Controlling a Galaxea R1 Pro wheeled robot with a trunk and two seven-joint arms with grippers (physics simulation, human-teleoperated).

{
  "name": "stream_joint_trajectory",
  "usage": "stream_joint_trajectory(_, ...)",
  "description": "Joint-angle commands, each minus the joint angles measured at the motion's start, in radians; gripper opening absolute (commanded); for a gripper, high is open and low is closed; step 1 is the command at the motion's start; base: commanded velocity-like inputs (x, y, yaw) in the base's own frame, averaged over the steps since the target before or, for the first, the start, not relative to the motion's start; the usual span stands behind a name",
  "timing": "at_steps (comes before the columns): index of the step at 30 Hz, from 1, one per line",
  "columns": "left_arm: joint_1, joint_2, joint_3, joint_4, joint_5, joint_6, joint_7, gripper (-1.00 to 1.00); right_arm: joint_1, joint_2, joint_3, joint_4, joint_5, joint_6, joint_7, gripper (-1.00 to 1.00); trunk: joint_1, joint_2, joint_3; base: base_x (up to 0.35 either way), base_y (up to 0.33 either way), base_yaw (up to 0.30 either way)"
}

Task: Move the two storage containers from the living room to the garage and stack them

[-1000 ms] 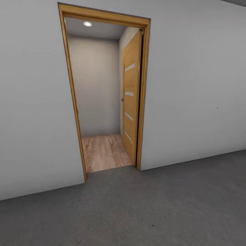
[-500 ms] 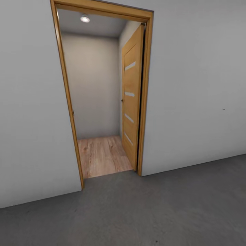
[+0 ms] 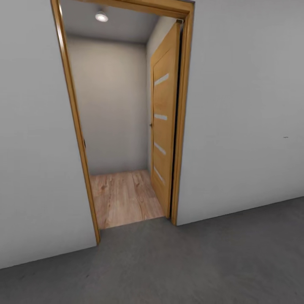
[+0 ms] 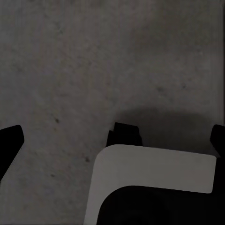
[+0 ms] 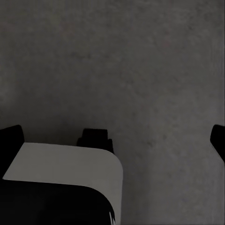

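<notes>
We face an open doorway (image 3: 126,122) from the garage, between trips, carrying nothing.

One wooden door (image 3: 164,122) with four frosted strips stands swung inward at centre right of the frame; beyond it, at centre, lie a strip of wood plank flooring (image 3: 124,196) and one ceiling light (image 3: 101,17) at upper left. The dark grey concrete floor (image 3: 190,261) fills the lower frame. In each wrist view two dark fingertips sit wide apart at the frame's edges over bare concrete: the left gripper (image 4: 112,138) and right gripper (image 5: 112,136) both look spread and unladen. We count zero storage containers here; where they are we cannot tell. We judge the step as travelling to fetch one; next comes driving squarely through the frame without clipping it.
</notes>
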State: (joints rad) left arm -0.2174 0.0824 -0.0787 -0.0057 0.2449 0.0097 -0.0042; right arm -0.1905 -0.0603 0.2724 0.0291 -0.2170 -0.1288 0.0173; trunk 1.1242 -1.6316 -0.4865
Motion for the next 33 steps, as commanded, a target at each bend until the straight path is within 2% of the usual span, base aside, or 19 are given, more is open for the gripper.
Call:
stream_joint_trajectory(1,0.000,-0.001,-0.008,0.000,0.010,0.001,0.000,1.00,-0.001,0.000,0.008,0.003,-0.010,-0.006,0.002,1.00,0.001,0.000,-0.001,0.325,0.000,0.000)
stream_joint_trajectory(10,0.000,-0.009,-0.009,0.000,0.010,0.001,0.000,1.00,-0.001,-0.002,0.008,0.003,-0.010,-0.008,0.002,1.00,0.001,0.000,-0.001,0.325,0.000,0.000)
stream_joint_trajectory(33,0.000,-0.010,-0.009,0.000,0.011,0.000,0.000,1.00,-0.001,-0.009,0.016,0.002,-0.004,-0.008,0.003,1.00,0.001,0.000,-0.001,0.325,0.000,0.000)
